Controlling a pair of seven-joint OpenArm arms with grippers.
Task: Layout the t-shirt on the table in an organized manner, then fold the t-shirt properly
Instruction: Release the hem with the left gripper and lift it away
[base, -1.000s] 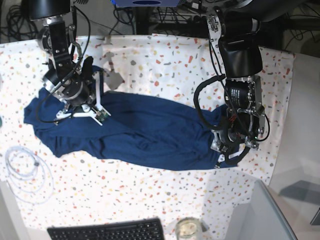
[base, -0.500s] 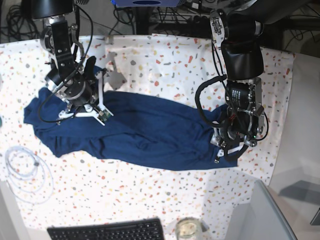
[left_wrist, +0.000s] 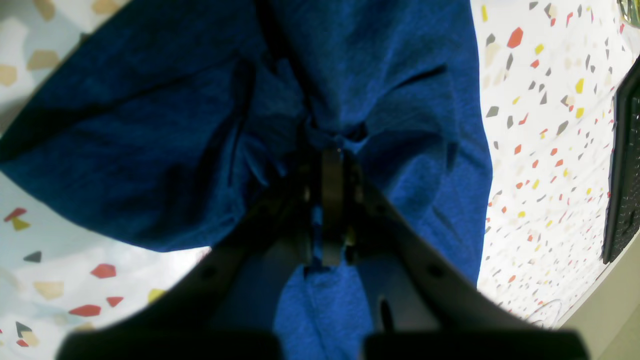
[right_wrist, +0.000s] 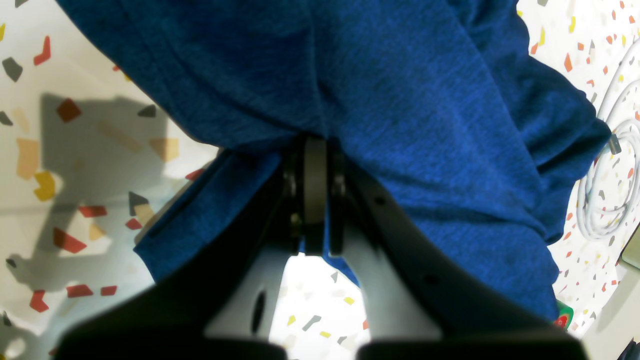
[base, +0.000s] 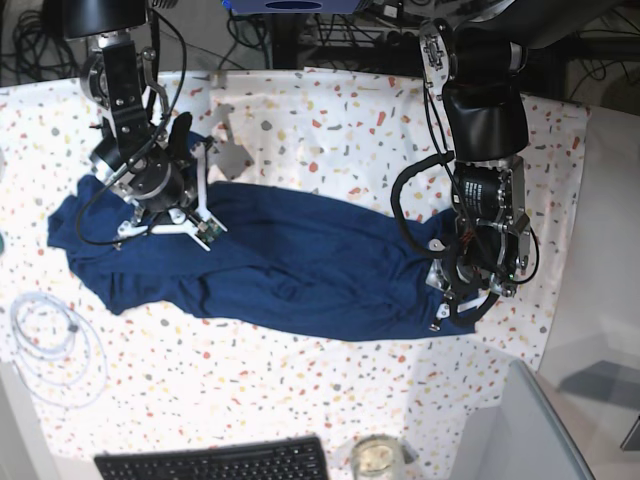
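Now, from my left wrist view, the left gripper (left_wrist: 332, 150) has its jaws pinched together on a bunched fold of the t-shirt (left_wrist: 150, 150), with the speckled tabletop (left_wrist: 540, 150) showing on both sides and a dark keyboard (left_wrist: 622, 170) at the far edge. On the right wrist view, the right gripper (right_wrist: 315, 142) is likewise clamped tight on the t-shirt (right_wrist: 425, 125) near an edge of the cloth, a white cable coil (right_wrist: 607, 185) lying just beyond. Over the base view, I see the t-shirt (base: 280, 265) lying crumpled in a long band across the tabletop (base: 330, 120), with the right gripper (base: 165, 210) at one end and the left gripper (base: 455, 295) at the other. My reading: gripping opposite ends lets me pull the cloth taut and spread it flat before any folding.
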